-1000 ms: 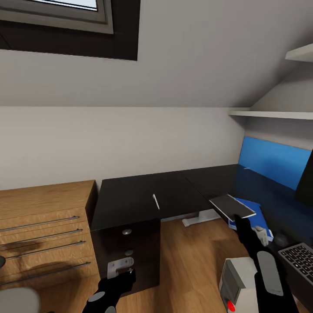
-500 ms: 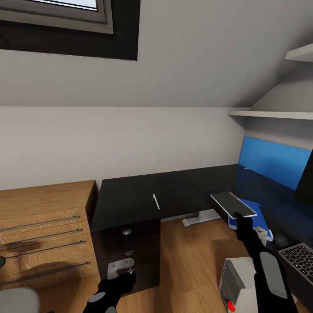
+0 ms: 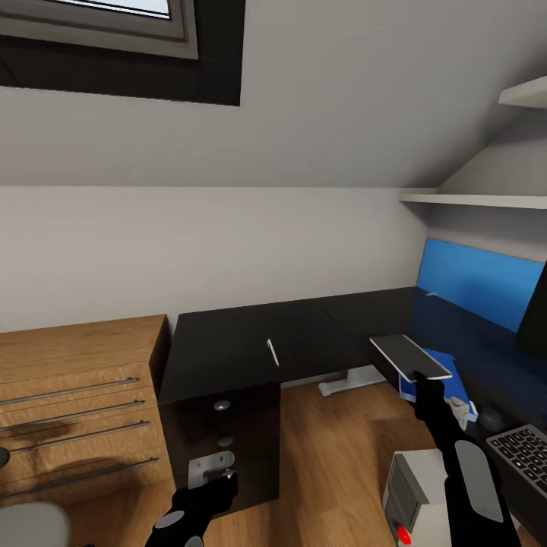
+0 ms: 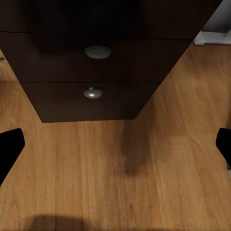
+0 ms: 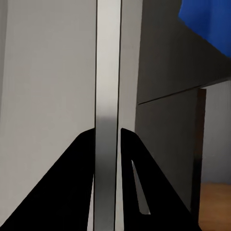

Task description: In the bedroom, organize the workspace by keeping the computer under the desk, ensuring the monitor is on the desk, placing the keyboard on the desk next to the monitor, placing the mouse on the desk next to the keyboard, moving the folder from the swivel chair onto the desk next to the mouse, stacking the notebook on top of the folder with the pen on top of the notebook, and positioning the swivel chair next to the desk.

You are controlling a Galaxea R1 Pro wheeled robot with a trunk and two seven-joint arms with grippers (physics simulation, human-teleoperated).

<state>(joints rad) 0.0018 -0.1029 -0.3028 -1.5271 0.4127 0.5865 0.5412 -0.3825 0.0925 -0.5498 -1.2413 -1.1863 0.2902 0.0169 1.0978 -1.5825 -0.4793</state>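
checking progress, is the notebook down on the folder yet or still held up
Held up: the right gripper pinches the notebook above the folder.

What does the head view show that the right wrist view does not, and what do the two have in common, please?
Head view alone: the pen lying on the desk, the keyboard, the folder under the raised notebook, and the left gripper low by the drawers. Right wrist view alone: the notebook edge-on, pinched between both fingers. Both: the right gripper shut on the notebook.
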